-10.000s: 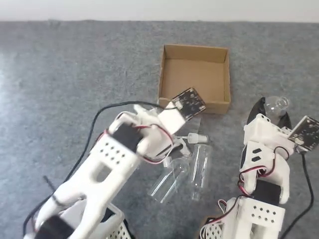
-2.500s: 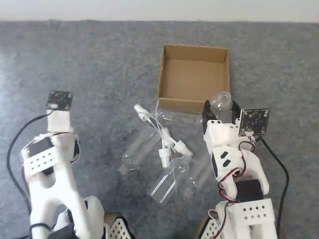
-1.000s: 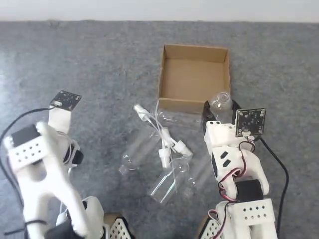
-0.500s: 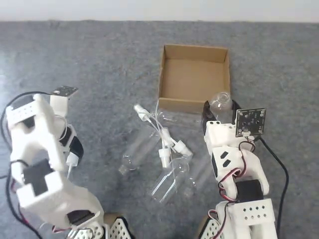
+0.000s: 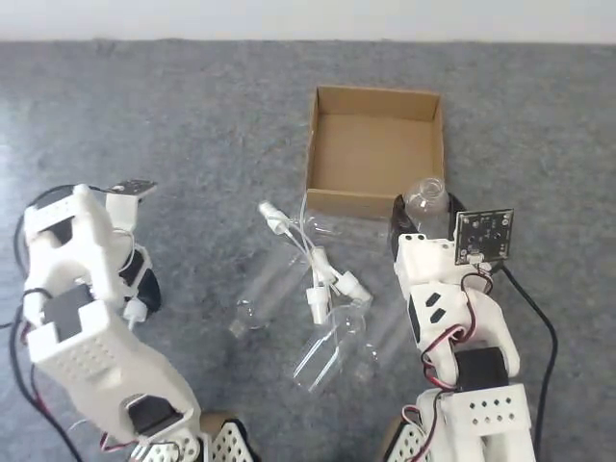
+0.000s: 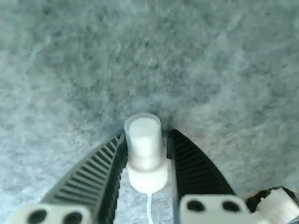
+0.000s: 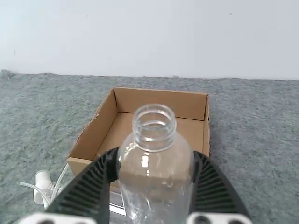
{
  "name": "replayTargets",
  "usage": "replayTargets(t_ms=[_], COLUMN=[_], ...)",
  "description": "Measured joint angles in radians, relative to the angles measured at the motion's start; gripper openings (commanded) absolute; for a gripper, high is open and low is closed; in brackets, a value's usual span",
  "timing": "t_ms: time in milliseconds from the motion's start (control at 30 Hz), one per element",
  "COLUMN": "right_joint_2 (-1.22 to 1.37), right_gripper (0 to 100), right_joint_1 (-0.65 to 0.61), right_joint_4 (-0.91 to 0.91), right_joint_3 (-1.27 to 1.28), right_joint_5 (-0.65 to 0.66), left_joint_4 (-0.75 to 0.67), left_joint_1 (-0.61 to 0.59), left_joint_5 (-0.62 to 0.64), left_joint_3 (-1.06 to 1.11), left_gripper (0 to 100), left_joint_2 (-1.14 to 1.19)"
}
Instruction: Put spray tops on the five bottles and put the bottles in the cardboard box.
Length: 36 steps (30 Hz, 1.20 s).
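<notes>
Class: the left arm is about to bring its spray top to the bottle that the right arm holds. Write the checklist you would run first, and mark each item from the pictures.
1. Left gripper shut on the spray top: ok.
2. Right gripper shut on the bottle, mouth upward: ok.
3. Bottle's neck open, no top on it: ok.
4. Spray top's tube straight enough to enter the neck: cannot tell.
5. Cardboard box empty, with room for the finished bottle: ok.
</notes>
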Motion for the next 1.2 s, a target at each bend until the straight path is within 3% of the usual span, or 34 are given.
replayTargets(t_ms=[400,867,1200], right_joint_2=[0.000,0.000,0.000], right_gripper=[9.1,9.1,9.1], right_joint_1=[0.000,0.000,0.000], right_joint_4=[0.000,0.000,0.000], right_joint_3=[0.000,0.000,0.000], right_joint_5=[0.000,0.000,0.000], left_joint_4=[0.020,0.094,0.000], left_joint_1=[0.002,0.008,0.153], left_joint_5=[-0.061,-0.068,0.126], left_joint_3=[-0.002,0.012,0.229], left_gripper=[2,2,1], left_joint_2=[-0.035,-0.374,-0.608])
